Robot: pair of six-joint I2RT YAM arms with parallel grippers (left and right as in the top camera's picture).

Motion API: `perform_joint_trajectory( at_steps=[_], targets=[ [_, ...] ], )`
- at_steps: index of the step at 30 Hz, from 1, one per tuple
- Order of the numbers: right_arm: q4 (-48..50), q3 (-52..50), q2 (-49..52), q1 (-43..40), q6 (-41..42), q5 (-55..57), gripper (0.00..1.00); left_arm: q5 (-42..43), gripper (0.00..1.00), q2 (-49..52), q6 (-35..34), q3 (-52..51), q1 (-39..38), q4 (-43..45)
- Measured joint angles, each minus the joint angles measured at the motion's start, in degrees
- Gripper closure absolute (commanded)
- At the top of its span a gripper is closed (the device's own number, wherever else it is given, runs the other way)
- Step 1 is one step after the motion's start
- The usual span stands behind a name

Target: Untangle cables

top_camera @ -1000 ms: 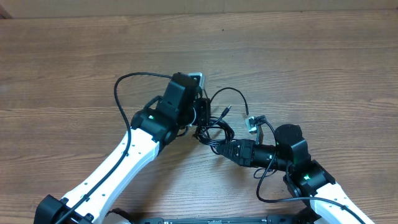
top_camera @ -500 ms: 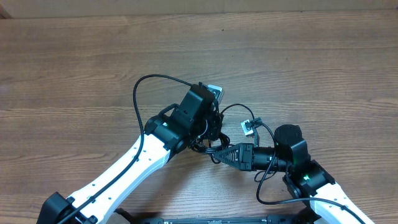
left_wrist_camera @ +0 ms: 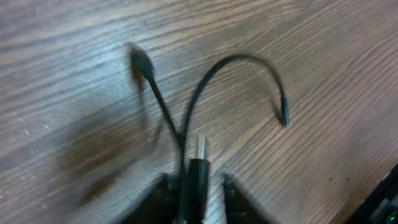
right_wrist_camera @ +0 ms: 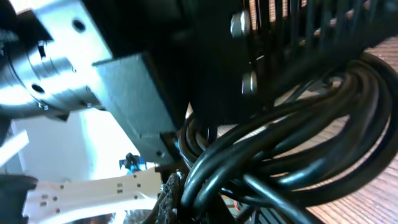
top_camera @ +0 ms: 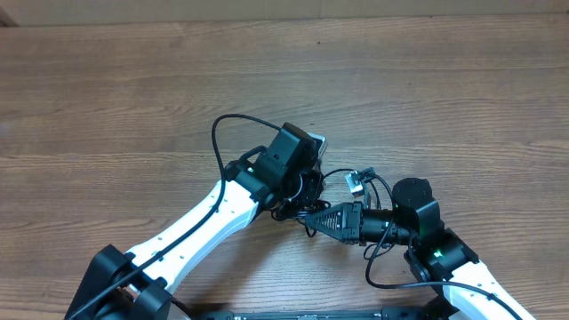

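Observation:
The cables [top_camera: 307, 203] form a thin black knot between my two grippers at the table's middle, with my right arm's silver wrist camera to the right. My left gripper [top_camera: 299, 185] hangs over the knot. In the left wrist view its jaws [left_wrist_camera: 197, 184] stand slightly apart around a black plug with a silver tip [left_wrist_camera: 201, 148]; wood shows between that plug and the right finger [left_wrist_camera: 227, 186]. Two cord ends [left_wrist_camera: 284, 116] curve away across the wood. My right gripper [top_camera: 308, 217] points left and is shut on the cables [right_wrist_camera: 280, 155], which fill its view.
The wooden table [top_camera: 107, 98] runs wide to the left and back. A thicker black arm cable [top_camera: 233, 124] loops above the left wrist, and another [top_camera: 382, 267] curls beside the right arm. The left arm's body [right_wrist_camera: 124, 81] blocks most of the right wrist view.
My left arm has swung right and closer to the right gripper, bunching the cords together. Its jaws, shut before, have parted. The right gripper has stayed in place, still shut.

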Motion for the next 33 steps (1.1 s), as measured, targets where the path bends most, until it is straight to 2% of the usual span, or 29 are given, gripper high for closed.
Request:
perform_joint_trajectory(
  at_steps=[8,13,18,23,28,33],
  targets=[
    [-2.8,0.0,0.0,-0.1,4.5,2.8,0.96,-0.6,0.0,0.3,-1.3,0.0,3.6,-0.3],
    [-4.5,0.0,0.0,-0.1,6.5,5.0,0.96,2.6,0.0,0.3,-6.2,0.0,9.2,-0.7],
    [-4.5,0.0,0.0,-0.1,7.1,6.3,0.96,7.1,0.01,0.3,-12.4,0.0,16.4,-3.5],
    [-4.6,0.0,0.0,0.0,7.2,6.9,0.96,12.9,0.01,0.3,-21.4,0.0,20.5,-8.9],
    [-4.5,0.0,0.0,-0.1,7.2,8.0,0.96,22.0,0.0,0.3,-30.8,0.0,21.6,-12.5],
    [-4.5,0.0,0.0,-0.1,7.2,8.5,0.96,28.8,0.0,0.3,-37.4,0.0,20.4,-14.4]
  ],
)
